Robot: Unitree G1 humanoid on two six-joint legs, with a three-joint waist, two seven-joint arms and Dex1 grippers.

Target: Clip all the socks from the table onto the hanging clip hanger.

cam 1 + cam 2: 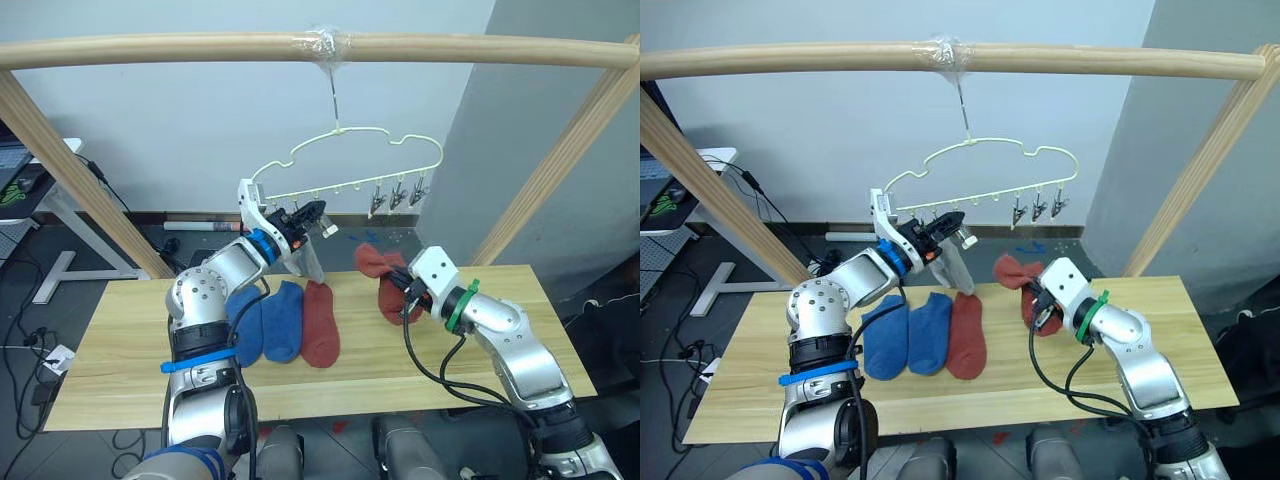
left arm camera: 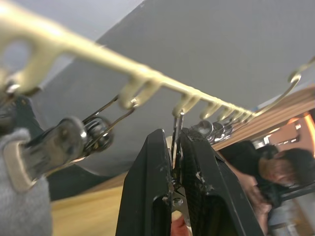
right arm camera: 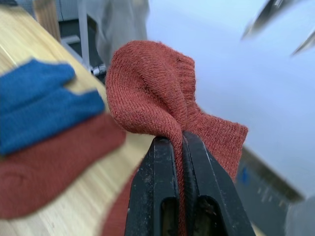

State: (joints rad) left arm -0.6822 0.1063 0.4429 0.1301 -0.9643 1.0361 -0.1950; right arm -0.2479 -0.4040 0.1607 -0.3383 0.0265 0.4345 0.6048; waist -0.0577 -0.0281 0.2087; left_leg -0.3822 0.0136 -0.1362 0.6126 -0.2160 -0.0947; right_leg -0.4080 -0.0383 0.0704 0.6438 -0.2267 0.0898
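1. We logged a round wooden pole frame (image 1: pixel 200 48) spanning the counter (image 1: pixel 120 360), with the clip hanger (image 1: pixel 345 165) hooked under its top bar; a grey sock (image 1: pixel 308 255) hung from a clip at the hanger's left end.
2. Our left gripper (image 2: pixel 176 167) was raised to the hanger's lower rail, its fingers closed on a metal clip (image 2: pixel 175 129).
3. Our right gripper (image 3: pixel 182 142) was lifted above the counter's right half, pinched on a rust-red sock (image 3: pixel 152 88).
4. On the light plank counter lay two blue socks (image 1: pixel 265 318) and one rust-red sock (image 1: pixel 320 322) side by side, touching.
5. A grey wall stood behind.
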